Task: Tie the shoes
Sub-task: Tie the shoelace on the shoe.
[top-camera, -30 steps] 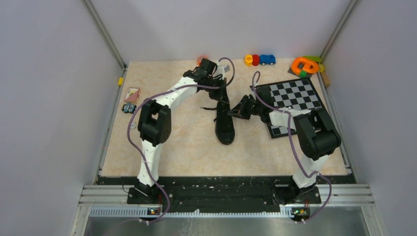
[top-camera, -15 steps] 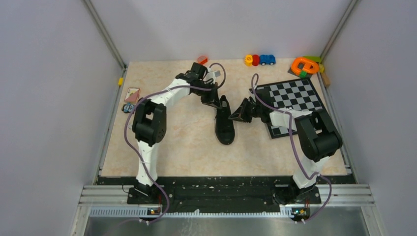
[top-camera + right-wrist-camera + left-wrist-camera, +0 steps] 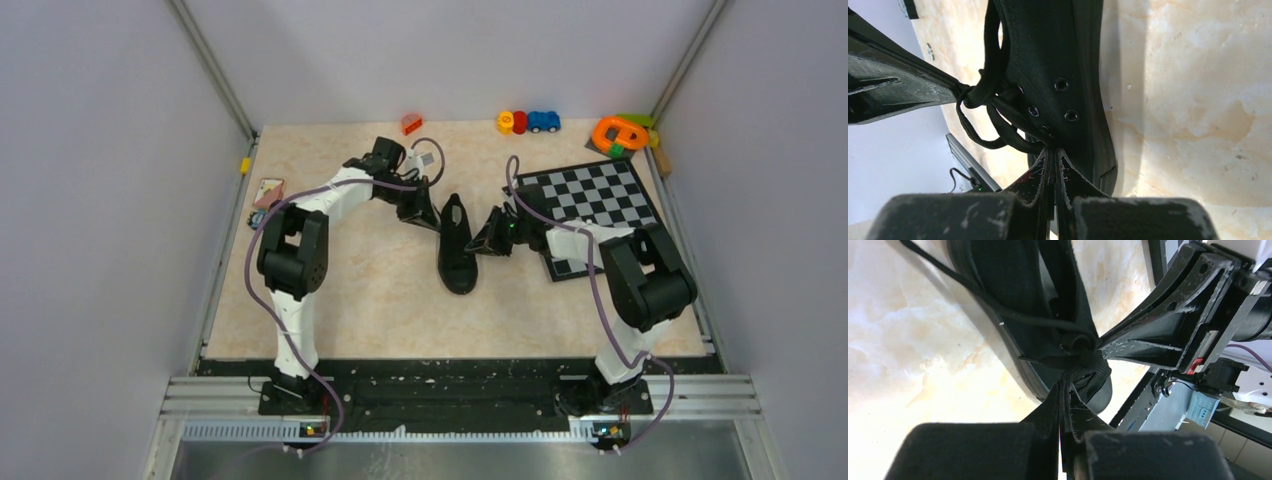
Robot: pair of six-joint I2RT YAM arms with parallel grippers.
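The black sneaker [image 3: 457,252] lies on the table's middle, its length running from far to near. My left gripper [image 3: 432,219] is at its far left side and is shut on a black lace [image 3: 1083,367]. My right gripper [image 3: 484,241] is at its right side and is shut on another lace strand [image 3: 1013,137]. In the left wrist view my gripper [image 3: 1064,386] pinches the lace just below the knot [image 3: 1082,346], with the right gripper's fingers [image 3: 1158,335] opposite. In the right wrist view my gripper [image 3: 1052,151] pinches lace beside the eyelets of the shoe [image 3: 1058,55].
A chessboard [image 3: 597,195] lies right of the shoe under the right arm. Toy cars [image 3: 528,122], an orange ring toy [image 3: 620,132] and a red block [image 3: 411,124] line the back edge. Small cards [image 3: 266,192] lie at the left edge.
The left arm has drawn back from over the shoe's far end to its left side, lower and nearer. The right gripper has shifted slightly nearer, still at the shoe's right side.
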